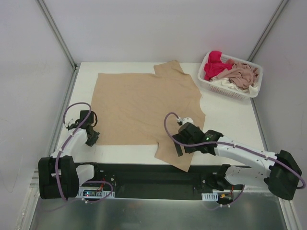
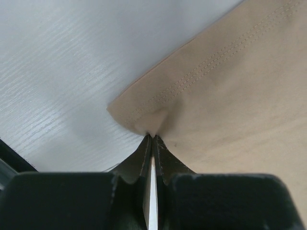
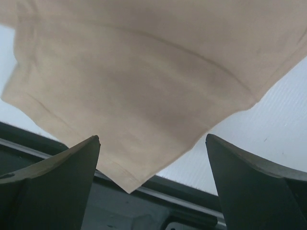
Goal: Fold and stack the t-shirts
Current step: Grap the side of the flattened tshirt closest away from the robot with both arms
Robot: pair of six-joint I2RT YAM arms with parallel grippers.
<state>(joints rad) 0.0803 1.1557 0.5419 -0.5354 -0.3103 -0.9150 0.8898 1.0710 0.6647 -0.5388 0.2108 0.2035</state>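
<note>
The left end effector [image 2: 152, 136] is pinched shut on the near-left hem corner of the tan t-shirt [image 1: 144, 105], which lies spread across the desk [image 1: 230, 120]. The right end effector [image 1: 183, 147] hovers wide open over its near sleeve. The other t-shirts [image 1: 225, 72] sit heaped in the basket [image 1: 230, 93], far right.

I could read no text, label, brand, number or sign in any of my views. Nothing legible stood on the tan t-shirt [image 1: 144, 108] or on the white basket [image 1: 223, 90].
</note>
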